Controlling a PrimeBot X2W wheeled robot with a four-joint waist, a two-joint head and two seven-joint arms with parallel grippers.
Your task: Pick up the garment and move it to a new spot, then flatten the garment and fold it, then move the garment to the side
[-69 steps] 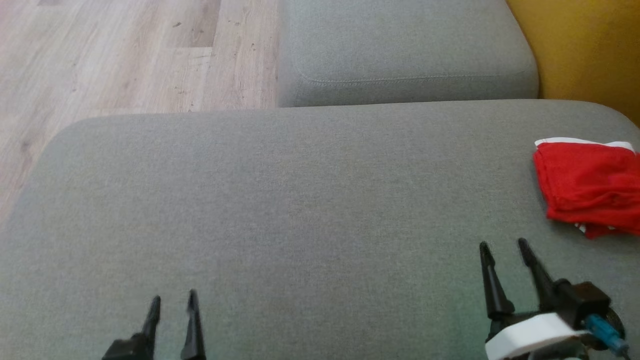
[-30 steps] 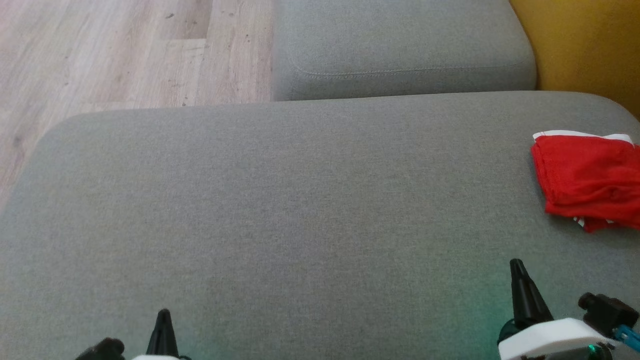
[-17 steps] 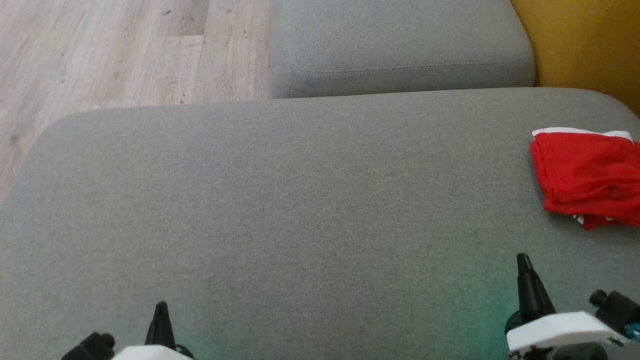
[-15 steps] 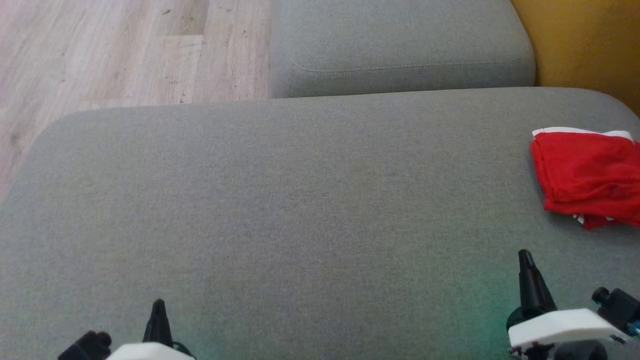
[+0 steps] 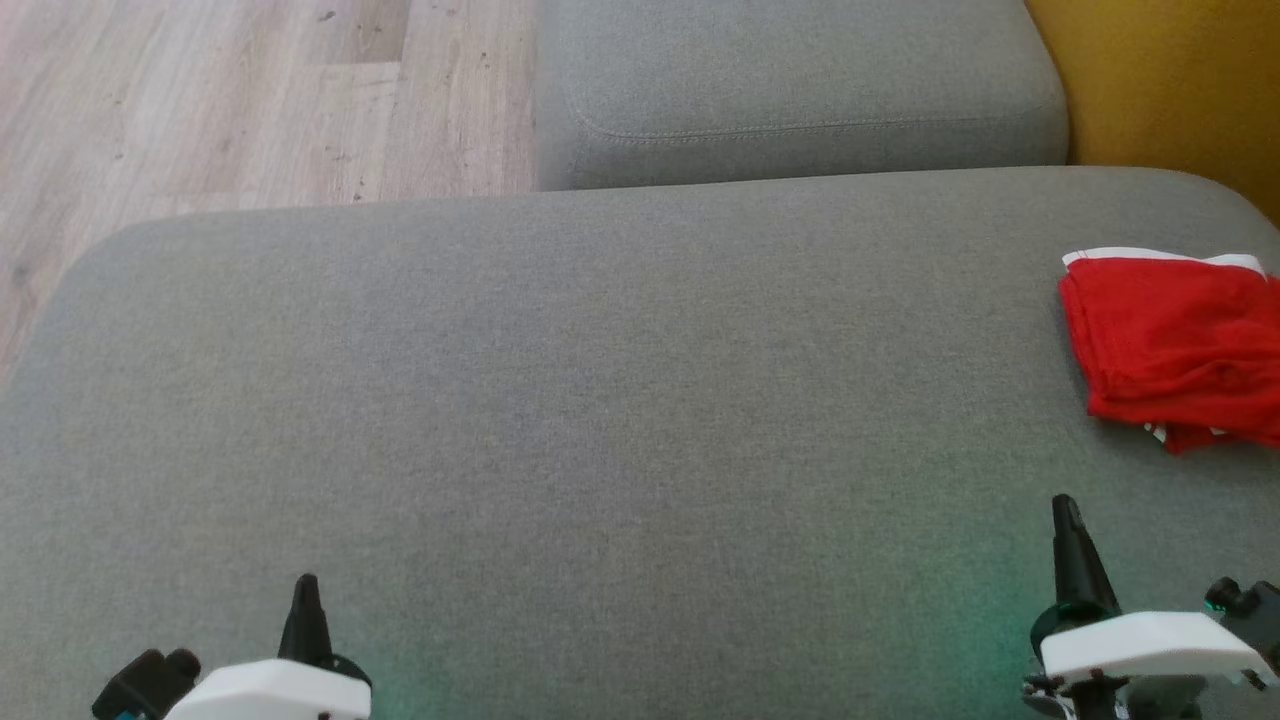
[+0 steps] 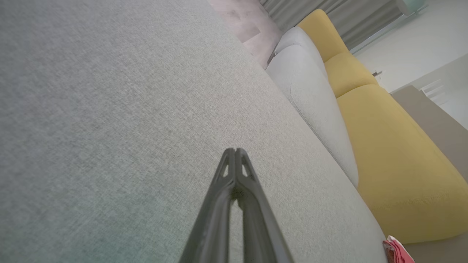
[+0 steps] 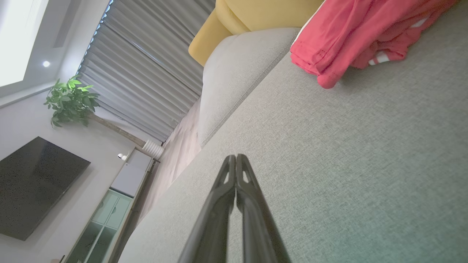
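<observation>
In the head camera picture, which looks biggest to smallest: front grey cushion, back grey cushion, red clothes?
1. Front grey cushion
2. Back grey cushion, farther away and cut off at the top, so its real size is unsure
3. Red garment, cut off at the right edge

A home living room: sofa [image 5: 600, 400], television [image 7: 33, 186], curtains [image 7: 146, 73]

grey seat cushion [image 5: 600, 400] | second grey cushion [image 5: 800, 90] behind (touching) | yellow cushion [image 5: 1170, 90] | wood floor [image 5: 200, 110] | plant [image 7: 69, 100] | TV [image 7: 33, 186]
</observation>
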